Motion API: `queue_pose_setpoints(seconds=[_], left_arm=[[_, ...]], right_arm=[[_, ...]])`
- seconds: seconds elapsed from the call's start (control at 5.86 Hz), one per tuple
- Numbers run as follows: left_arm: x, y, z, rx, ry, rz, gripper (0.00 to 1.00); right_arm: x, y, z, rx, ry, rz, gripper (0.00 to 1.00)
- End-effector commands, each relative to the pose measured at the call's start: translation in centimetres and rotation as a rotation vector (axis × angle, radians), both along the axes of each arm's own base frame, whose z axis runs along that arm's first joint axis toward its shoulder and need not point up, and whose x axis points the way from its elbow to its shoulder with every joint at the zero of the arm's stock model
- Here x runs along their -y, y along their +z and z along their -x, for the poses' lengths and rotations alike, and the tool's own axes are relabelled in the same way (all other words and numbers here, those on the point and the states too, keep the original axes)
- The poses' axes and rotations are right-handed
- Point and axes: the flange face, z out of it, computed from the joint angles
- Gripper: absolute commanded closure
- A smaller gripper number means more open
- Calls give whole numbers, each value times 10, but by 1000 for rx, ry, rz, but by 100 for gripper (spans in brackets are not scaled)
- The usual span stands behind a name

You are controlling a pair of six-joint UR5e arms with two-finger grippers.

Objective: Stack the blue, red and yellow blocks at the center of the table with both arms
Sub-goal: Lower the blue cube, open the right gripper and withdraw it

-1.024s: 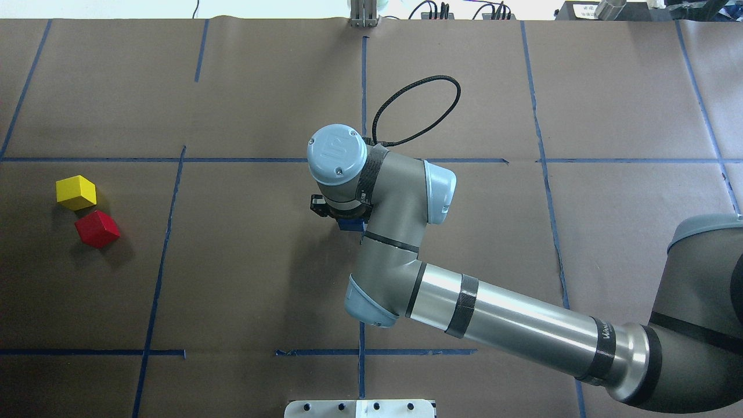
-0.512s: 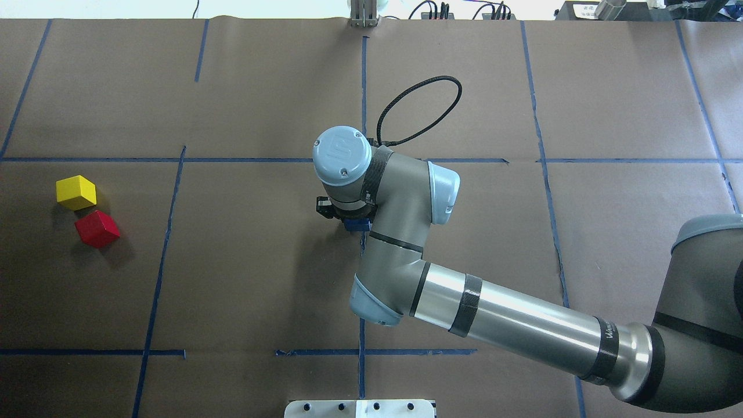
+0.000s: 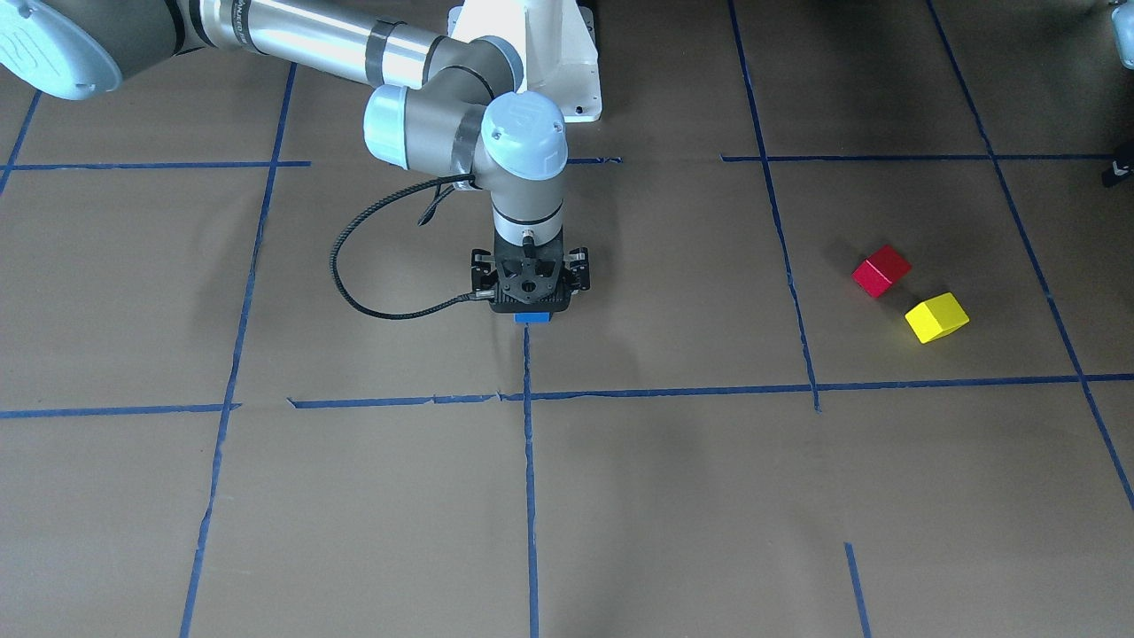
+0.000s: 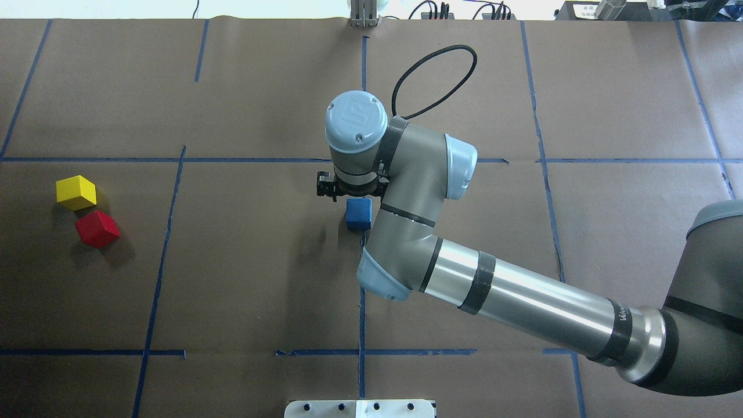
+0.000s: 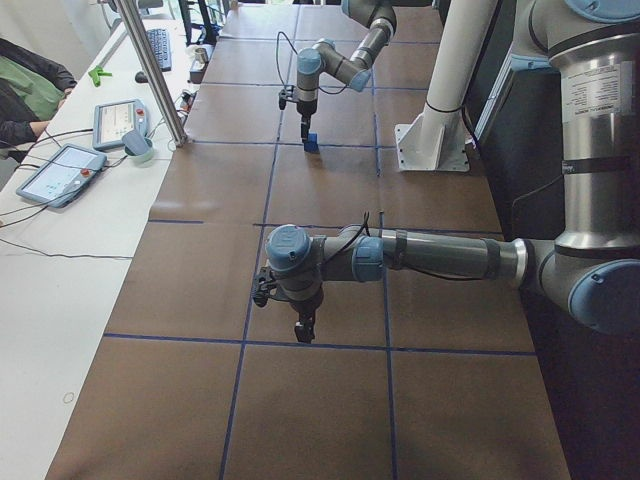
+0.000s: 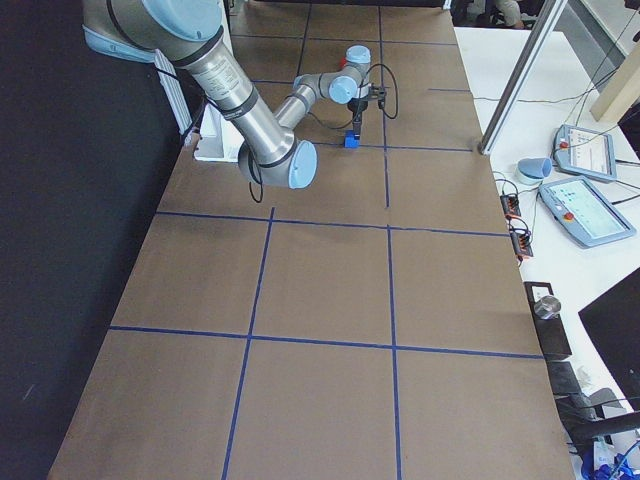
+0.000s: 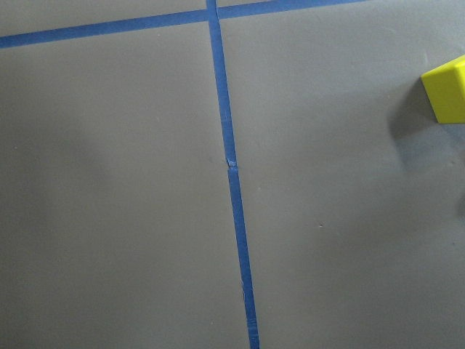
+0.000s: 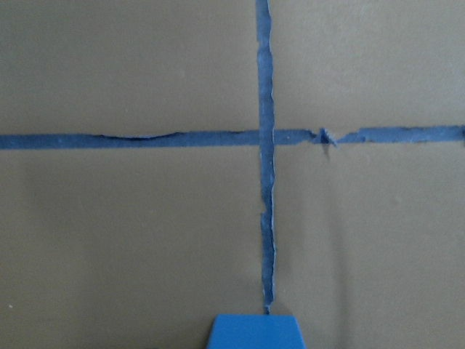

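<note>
You see blue block (image 4: 358,214) flat on worktop (image 4: 244,278) middle. Right end effector (image 3: 530,294) just above, spread, holding nothing. Left end effector (image 5: 303,328): holding nothing, cannot tell whether spread or closed. Red block (image 4: 97,229), yellow block (image 4: 76,192) far off left.

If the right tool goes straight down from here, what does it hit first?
Most likely the blue block, which sits just beneath the right tool; how squarely they line up is hard to judge.
</note>
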Motion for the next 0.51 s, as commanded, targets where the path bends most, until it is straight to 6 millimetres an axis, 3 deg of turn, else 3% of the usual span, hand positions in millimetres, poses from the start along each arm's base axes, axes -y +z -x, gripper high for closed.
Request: queue_pose_setpoints(seconds=[0.0,0.17,0.34], left_arm=[[5,-5,-1,0,2,-12,0],[16,-13,-3,5,0,-29,0],[44,-36,-7,-5,1,-74,0]], right_arm=[[56,8,-81,49,-18,-16,0],[84,52,-133,34,-63,-44,0],[104,110,-211,20,-127,-110,0]])
